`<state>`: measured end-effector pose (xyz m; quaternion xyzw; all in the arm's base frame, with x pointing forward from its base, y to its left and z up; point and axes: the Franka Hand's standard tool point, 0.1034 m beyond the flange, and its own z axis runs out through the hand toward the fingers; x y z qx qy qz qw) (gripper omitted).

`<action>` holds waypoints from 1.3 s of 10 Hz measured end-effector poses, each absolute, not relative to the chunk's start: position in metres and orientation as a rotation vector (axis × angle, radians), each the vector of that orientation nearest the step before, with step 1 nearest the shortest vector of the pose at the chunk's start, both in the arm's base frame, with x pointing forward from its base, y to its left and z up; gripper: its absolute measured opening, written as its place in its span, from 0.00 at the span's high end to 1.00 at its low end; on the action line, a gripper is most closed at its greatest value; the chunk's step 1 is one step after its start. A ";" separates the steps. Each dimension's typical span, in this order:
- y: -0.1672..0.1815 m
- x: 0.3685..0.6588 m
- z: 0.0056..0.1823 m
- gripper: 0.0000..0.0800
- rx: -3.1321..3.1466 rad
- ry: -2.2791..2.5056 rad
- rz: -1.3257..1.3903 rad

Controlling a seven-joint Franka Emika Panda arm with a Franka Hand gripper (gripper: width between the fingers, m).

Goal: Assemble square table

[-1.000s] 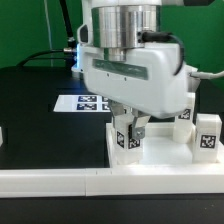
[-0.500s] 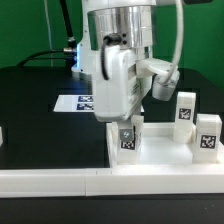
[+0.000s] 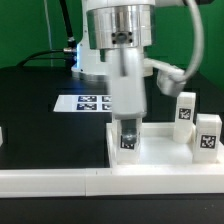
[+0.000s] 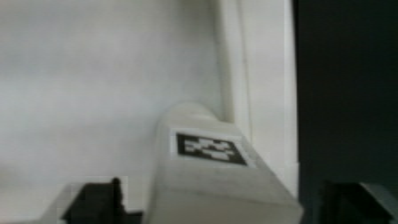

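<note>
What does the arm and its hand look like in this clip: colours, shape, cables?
The arm ends in a shiny silver cylindrical wrist above a white, boxy, rounded housing. The hand has dark fingers; a white camera mount sticks out on the exterior view's right. A thin cable curves down that side. No markings are readable.
</note>
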<state>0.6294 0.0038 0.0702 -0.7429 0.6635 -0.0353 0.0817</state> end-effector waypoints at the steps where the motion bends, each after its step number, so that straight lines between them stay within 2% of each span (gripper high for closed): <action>1: 0.004 0.631 0.071 0.24 -2.344 1.840 -0.120; 3: 0.003 0.631 0.071 0.19 -2.430 1.735 -0.135; 5: 0.002 0.631 0.071 0.19 -2.570 1.546 -0.155; 8: 0.009 0.627 0.067 0.19 -2.927 0.899 -0.195; 12: 0.007 0.627 0.066 0.20 -2.922 0.924 -0.217; 13: 0.007 0.627 0.066 0.44 -2.898 0.986 -0.214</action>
